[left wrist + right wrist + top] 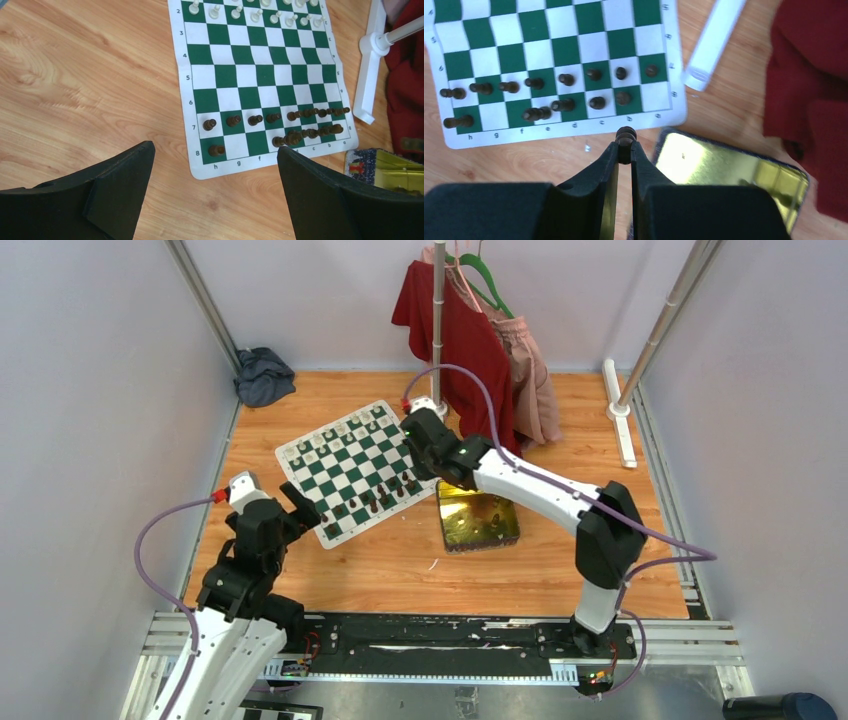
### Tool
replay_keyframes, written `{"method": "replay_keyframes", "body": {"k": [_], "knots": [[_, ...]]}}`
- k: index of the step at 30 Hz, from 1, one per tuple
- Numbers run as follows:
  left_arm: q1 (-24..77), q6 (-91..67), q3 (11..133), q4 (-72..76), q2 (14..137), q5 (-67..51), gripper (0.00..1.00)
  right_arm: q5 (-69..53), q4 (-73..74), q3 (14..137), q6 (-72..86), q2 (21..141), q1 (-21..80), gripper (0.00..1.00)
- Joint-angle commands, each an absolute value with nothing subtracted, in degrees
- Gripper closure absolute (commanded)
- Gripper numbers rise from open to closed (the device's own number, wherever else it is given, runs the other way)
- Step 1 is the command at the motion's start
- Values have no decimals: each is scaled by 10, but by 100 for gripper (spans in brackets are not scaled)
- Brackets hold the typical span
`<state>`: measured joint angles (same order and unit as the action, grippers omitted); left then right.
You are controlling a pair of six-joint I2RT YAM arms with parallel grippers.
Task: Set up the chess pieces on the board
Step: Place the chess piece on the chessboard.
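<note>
We are looking at a wooden bench (pixel 560 570) with the board (pixel 345 465) lying askew near its middle. A shiny gold tin (pixel 478 518) is sitting just beside the board's near right corner. The left gripper (pixel 215 148) is hovering off the near left corner, fingers spread wide (nothing between them). The right gripper (pixel 625 147) is pinching one dark piece (pixel 626 135) above the board's edge by the tin. Dark chess pieces (pixel 566 79) are standing along the two near rows, and cream ones (pixel 256 15) are lining the far side.

The board (pixel 350 465) lies askew on the tabletop (pixel 400 570), dark chess pieces (pixel 375 502) along its near edge, cream ones opposite. The right arm (pixel 530 485) reaches over its right corner, beside a gold tin (pixel 478 518).
</note>
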<state>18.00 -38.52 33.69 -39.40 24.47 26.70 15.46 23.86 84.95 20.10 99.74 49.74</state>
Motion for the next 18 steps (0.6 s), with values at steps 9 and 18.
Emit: {"method": "replay_keyframes", "body": {"k": [9, 18], "knots": [[185, -414, 376, -447, 219, 279, 0, 143, 323, 1048, 131, 1179, 610, 100], [185, -433, 402, -481, 193, 268, 0, 136, 332, 1137, 130, 1257, 656, 100]]}}
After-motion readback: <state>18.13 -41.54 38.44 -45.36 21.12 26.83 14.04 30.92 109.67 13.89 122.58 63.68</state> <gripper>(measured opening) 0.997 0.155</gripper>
